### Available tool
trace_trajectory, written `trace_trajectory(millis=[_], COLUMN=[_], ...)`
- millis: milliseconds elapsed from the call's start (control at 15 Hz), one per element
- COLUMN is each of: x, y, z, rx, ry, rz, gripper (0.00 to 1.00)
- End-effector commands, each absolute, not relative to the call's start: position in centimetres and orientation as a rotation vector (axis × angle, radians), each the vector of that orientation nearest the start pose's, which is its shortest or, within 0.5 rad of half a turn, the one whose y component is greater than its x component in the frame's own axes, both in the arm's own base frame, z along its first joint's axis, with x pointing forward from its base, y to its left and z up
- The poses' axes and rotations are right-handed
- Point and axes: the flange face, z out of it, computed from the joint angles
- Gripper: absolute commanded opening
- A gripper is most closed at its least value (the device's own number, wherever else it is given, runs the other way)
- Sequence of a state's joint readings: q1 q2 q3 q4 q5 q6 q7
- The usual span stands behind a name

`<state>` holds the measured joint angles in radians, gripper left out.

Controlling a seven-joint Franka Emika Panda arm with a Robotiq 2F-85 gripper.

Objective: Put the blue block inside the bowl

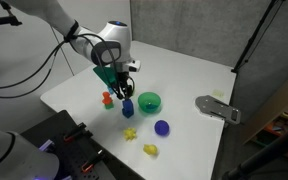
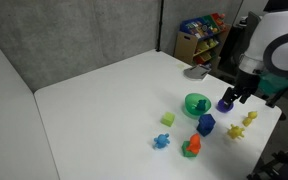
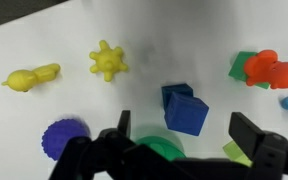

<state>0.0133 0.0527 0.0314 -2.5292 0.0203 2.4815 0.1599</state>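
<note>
The small solid mid-blue cube (image 3: 186,110), centre frame, looks light and rigid; take its opposite flat faces. The pincer (image 3: 185,128) hangs released above it.

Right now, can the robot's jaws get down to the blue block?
Probably yes. The jaws are open and hang above the blue block, with nothing on top of it. The green bowl sits close beside it.

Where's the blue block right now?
In the wrist view the blue block sits right of centre, just above the green bowl and outside it, with the red toy farther right.
</note>
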Motion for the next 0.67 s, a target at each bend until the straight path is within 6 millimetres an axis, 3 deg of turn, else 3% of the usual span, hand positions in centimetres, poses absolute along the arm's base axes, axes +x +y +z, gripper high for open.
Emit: trace_trajectory(millis=[0, 333, 600], x=[46.4, 48.0, 50.2], y=[3.2, 5.0, 6.4], z=[21.5, 16.7, 14.6], rx=[-3.128, -3.152, -3.182], ry=[0.171, 0.182, 0.233], rz=[0.087, 0.102, 0.111], gripper=[1.0, 1.0, 1.0])
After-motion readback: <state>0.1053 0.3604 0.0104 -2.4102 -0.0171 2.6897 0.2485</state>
